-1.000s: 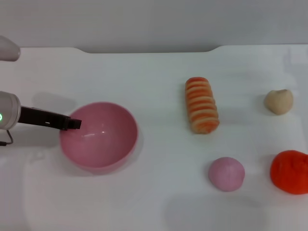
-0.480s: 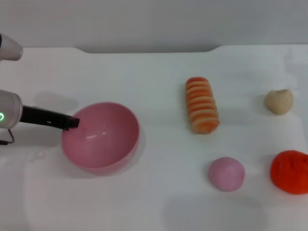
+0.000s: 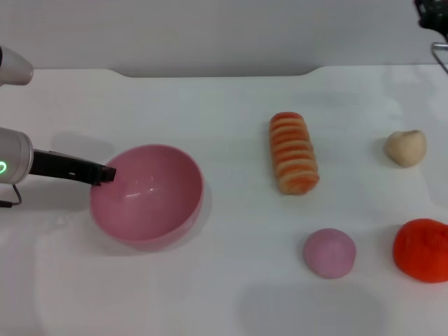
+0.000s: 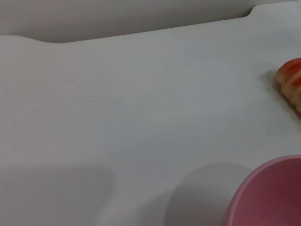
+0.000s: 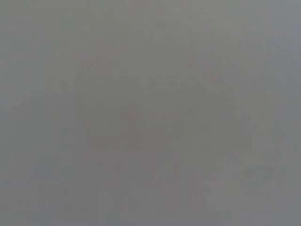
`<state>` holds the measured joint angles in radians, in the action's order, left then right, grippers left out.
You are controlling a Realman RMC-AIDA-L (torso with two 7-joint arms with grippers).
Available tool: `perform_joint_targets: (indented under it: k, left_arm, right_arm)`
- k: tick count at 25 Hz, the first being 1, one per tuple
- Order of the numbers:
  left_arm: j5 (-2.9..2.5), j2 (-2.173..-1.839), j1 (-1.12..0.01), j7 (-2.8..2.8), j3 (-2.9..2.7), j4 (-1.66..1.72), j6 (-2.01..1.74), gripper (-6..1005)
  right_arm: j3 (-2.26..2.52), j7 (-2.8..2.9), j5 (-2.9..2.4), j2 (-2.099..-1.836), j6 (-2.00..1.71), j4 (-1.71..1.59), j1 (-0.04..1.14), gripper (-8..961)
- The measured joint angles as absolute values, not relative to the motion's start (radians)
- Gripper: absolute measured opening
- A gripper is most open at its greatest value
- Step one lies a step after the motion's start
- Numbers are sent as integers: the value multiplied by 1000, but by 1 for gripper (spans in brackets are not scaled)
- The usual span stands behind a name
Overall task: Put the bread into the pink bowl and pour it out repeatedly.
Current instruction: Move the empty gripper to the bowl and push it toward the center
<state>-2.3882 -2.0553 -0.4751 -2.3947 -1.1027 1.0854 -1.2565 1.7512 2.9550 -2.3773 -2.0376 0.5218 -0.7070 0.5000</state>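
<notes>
Here the left gripper (image 3: 106, 175) pinches the pink bowl's (image 3: 150, 199) left rim — bread (image 3: 293, 152) lies well apart — right gripper's state unclear

White table (image 3: 231, 105) carries pink bowl (image 3: 147, 199), bread (image 3: 292, 152), beige bun (image 3: 405, 148), pinkish-purple ball (image 3: 329, 253), orange lump (image 3: 421, 250).

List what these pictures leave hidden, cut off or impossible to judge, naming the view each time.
- Left gripper: in the head view its fingertips end at the pink bowl rim; whether they clamp it cannot be told.
- Right gripper: the head view's top corner cuts it off.
- Right wrist view: plain grey, nothing recognisable.
- Bread: left wrist view shows only one end, cut by the edge.
</notes>
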Motion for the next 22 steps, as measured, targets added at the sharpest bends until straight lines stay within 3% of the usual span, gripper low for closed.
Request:
perform_joint_targets:
  k: [10,13,22]
  left_arm:
    - [-2385,-2055,-466,-2388,-1116,1082,-1228,46]
    - [-2385,-2055,-466,-2388,-1120,1082,-1224,46]
    - [-2381,-2055,-475,-2388,-1172,1086,-1176,46]
  right_arm:
    - [1711,2943,-2379,-1953,-120,-1007,530,566]
    - [1663,2905,-2373,-1939,-309,-1084,543,569]
    - [1286,2365,-1932,-1969,-918,-1083,611,581]
